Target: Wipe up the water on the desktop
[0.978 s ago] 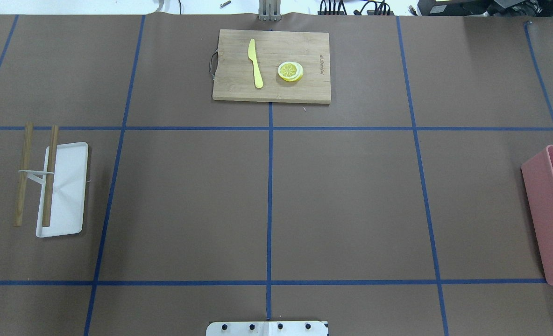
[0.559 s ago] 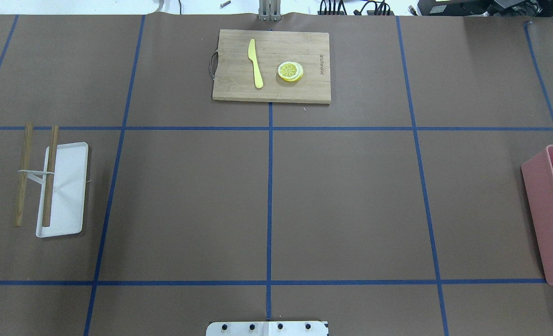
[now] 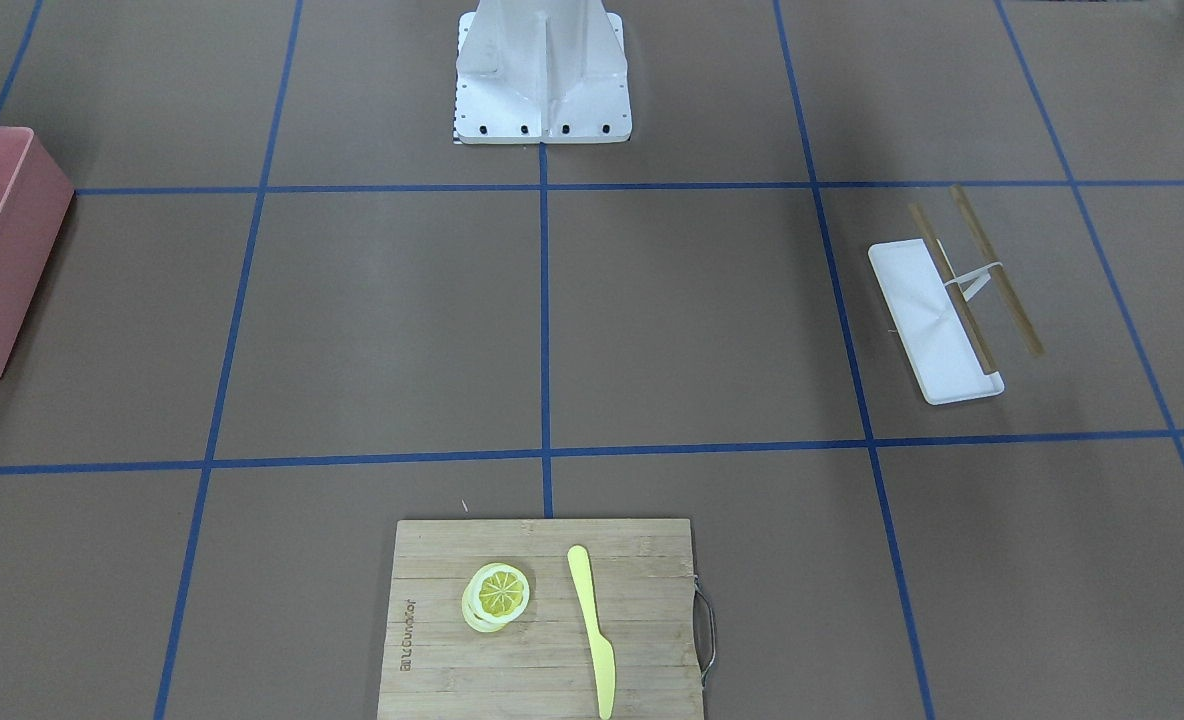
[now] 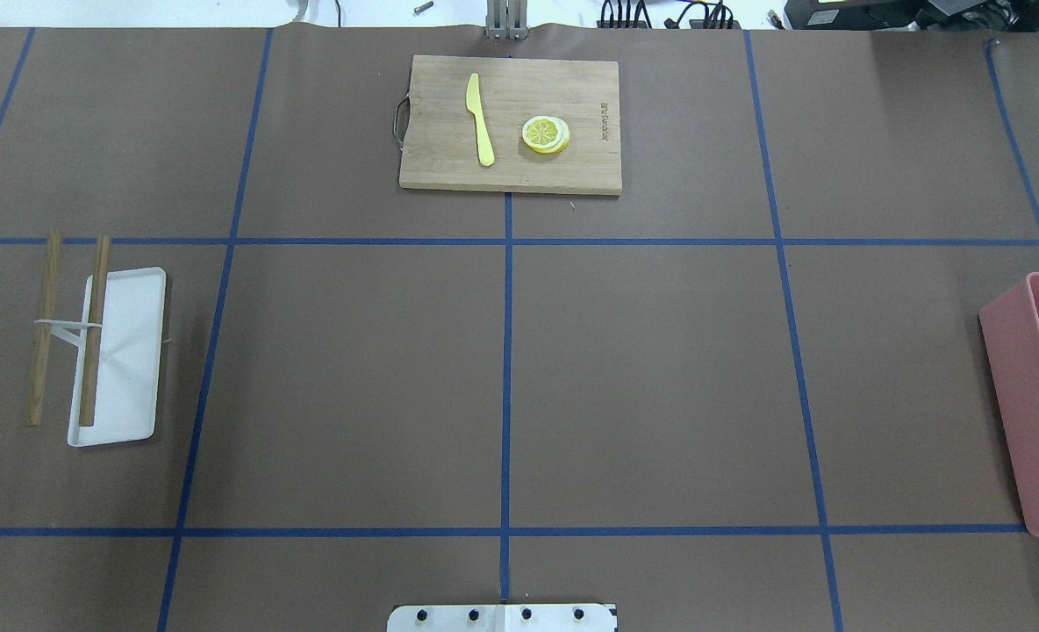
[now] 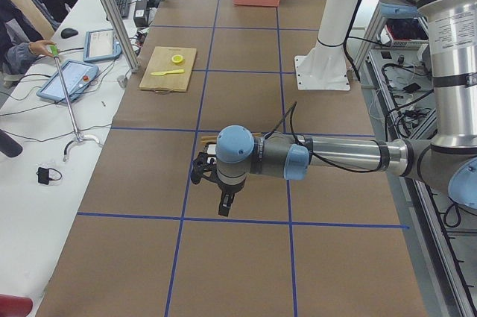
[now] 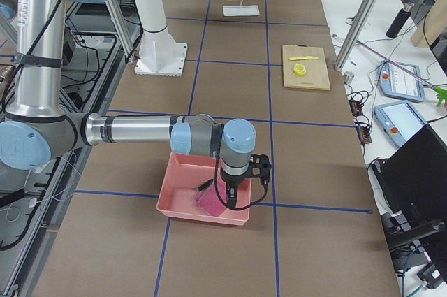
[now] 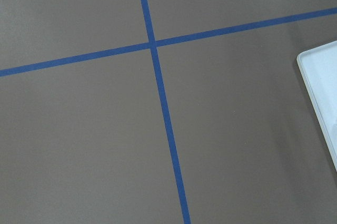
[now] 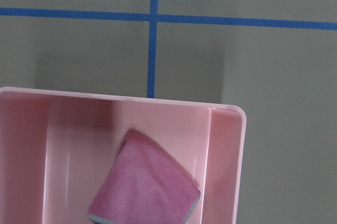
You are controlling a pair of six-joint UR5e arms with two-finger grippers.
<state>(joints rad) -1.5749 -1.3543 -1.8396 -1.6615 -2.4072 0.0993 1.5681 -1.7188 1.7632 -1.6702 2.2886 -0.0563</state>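
Note:
The desktop (image 4: 660, 377) is a brown tabletop crossed by blue tape lines; I see no water on it. A folded pink cloth (image 8: 142, 187) lies in a pink bin (image 8: 121, 100) at the table's right end. My right gripper (image 6: 227, 199) shows only in the exterior right view. It hangs over the bin just above the cloth (image 6: 208, 204), and I cannot tell whether it is open or shut. My left gripper (image 5: 224, 207) shows only in the exterior left view. It hangs above the desktop near the white tray, and I cannot tell its state.
A bamboo cutting board (image 4: 555, 88) with a yellow knife (image 4: 480, 118) and lemon slices (image 4: 546, 134) lies at the far middle. A white tray (image 4: 129, 369) under a rack of two wooden rods (image 4: 94, 333) sits at the left. The robot base (image 3: 542, 70) stands at the near edge.

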